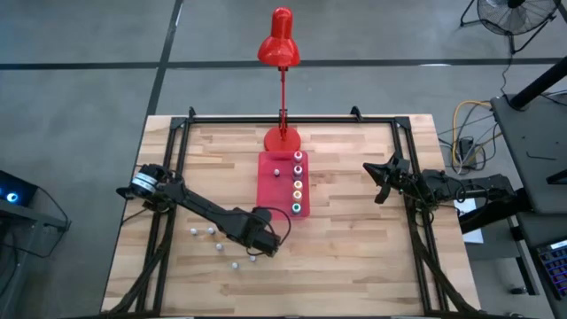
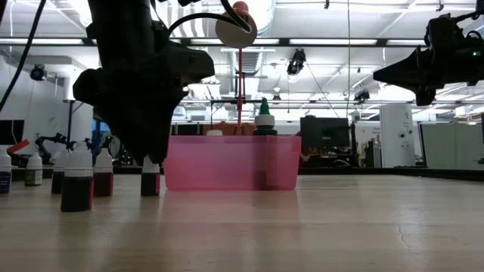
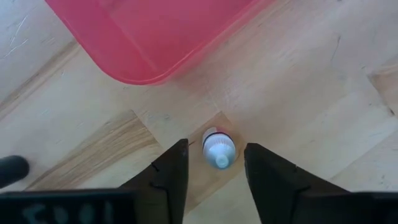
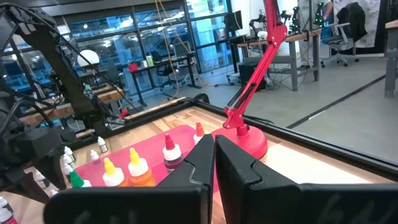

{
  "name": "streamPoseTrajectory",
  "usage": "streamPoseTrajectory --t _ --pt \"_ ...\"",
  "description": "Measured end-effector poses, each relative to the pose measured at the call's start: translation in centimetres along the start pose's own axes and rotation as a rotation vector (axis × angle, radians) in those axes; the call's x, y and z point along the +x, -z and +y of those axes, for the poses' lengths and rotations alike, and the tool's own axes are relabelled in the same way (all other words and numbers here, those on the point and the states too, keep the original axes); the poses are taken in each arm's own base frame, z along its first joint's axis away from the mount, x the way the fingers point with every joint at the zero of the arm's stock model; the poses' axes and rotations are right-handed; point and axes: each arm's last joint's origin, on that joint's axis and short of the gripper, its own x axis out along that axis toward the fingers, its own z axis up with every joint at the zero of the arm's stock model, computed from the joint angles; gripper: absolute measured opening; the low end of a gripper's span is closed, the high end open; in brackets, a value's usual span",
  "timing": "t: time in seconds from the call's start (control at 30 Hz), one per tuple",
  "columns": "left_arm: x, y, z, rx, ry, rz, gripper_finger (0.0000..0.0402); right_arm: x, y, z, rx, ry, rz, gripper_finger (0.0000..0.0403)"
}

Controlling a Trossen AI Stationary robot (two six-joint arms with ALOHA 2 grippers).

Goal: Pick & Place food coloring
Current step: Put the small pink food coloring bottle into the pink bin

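Left wrist view shows the left gripper (image 3: 216, 167), fingers apart, straddling a small whitish-capped bottle (image 3: 219, 149) just beside the tray's (image 3: 149, 43) corner, ready to grasp.

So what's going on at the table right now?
The left gripper is down on the table beside the red tray, its fingers straddling a small white-capped bottle but not touching it. Five colored-cap bottles already stand in the tray, and more small bottles wait on the wood. The right gripper hangs idle, shut.
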Motion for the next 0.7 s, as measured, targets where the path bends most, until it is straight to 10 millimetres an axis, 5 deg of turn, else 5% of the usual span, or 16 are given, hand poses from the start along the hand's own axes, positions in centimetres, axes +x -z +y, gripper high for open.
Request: streamPoseTrajectory --t 0.7 --pt "-0.93 -0.22 0.09 -0.008 0.029 -0.008 0.0026 0.00 0.00 0.00 0.000 0.000 0.000 0.0009"
